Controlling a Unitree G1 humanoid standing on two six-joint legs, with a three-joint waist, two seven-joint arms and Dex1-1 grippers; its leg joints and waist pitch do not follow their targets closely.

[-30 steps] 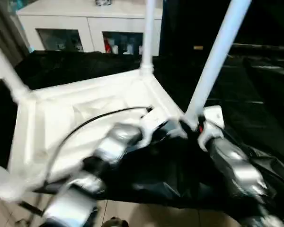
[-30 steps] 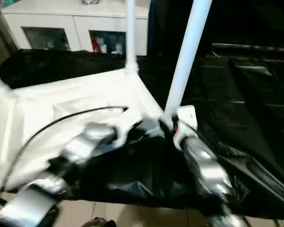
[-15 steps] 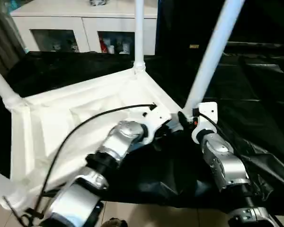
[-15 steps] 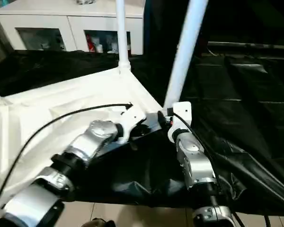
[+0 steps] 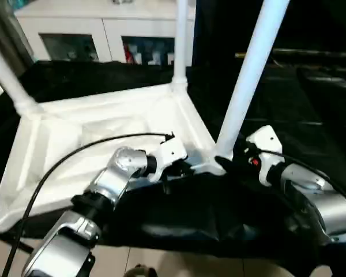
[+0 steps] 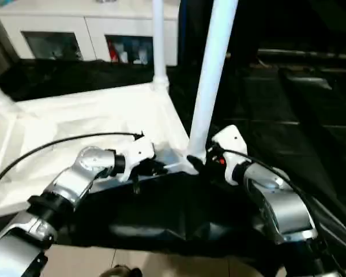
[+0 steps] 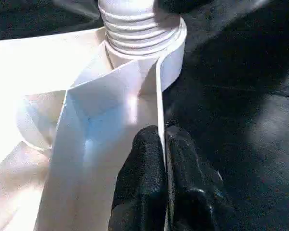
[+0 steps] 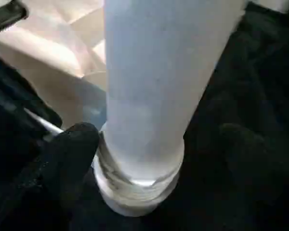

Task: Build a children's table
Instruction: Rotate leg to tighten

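Observation:
The children's table lies upside down, its white top point(image 5: 104, 115) ribbed side up on a black sheet. Three white legs stand in corner sockets: the near one point(image 5: 248, 75), one at the back point(image 5: 180, 40) and one at the left point(image 5: 8, 81). My left gripper point(image 5: 181, 170) is shut on the top's thin rim point(image 7: 159, 96), just beside the near leg's threaded base point(image 7: 139, 29). My right gripper point(image 5: 228, 164) is open around the foot of that leg point(image 8: 154, 72). One finger point(image 8: 72, 154) lies close against the thread, the other point(image 8: 245, 149) stands off it.
A white cabinet with glass-fronted shelves point(image 5: 104, 34) stands behind the table. The black sheet point(image 5: 311, 104) covers the work surface to the right. A black cable point(image 5: 75, 153) arcs over the top from my left arm. Light floor point(image 5: 161, 262) shows at the near edge.
My right gripper's fingers have spread apart off the near leg, and the right forearm has swung out to the right. The left gripper has stayed on the rim. The camera has shifted.

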